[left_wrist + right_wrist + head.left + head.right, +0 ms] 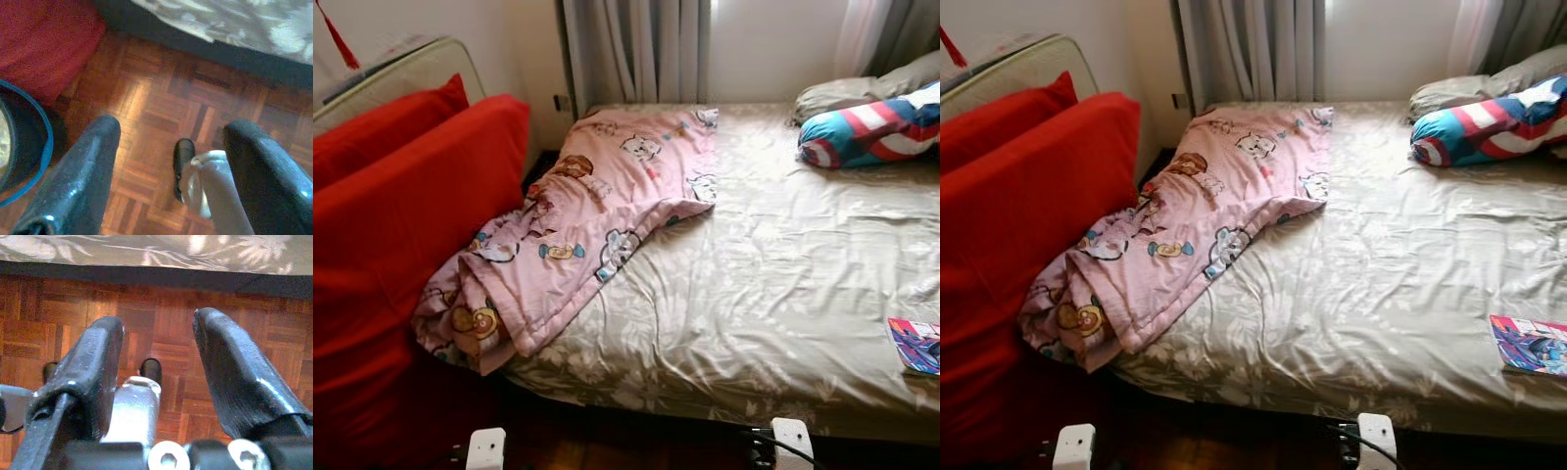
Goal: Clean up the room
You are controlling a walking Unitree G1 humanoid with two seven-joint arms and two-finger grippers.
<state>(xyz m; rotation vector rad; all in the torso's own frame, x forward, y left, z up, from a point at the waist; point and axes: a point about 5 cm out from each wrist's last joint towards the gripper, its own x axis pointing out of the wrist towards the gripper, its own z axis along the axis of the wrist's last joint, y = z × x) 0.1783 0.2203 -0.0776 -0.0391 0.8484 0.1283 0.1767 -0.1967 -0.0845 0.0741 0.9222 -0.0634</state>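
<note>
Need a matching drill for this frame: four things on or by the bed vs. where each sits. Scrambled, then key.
Things:
1. pink cartoon blanket
2. striped bolster pillow
3. magazine
4. red cushion

Places:
A. far right of the bed
B. near right edge of the bed
C. left of the bed
D. bed's left side, hanging over the near corner

Pairs: 1-D, 2-A, 3-B, 4-C

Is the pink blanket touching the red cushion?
Touching. The left eye view shows the pink blanket bunched over the bed's edge, its folds pressed against the red cushion with no gap.
</note>
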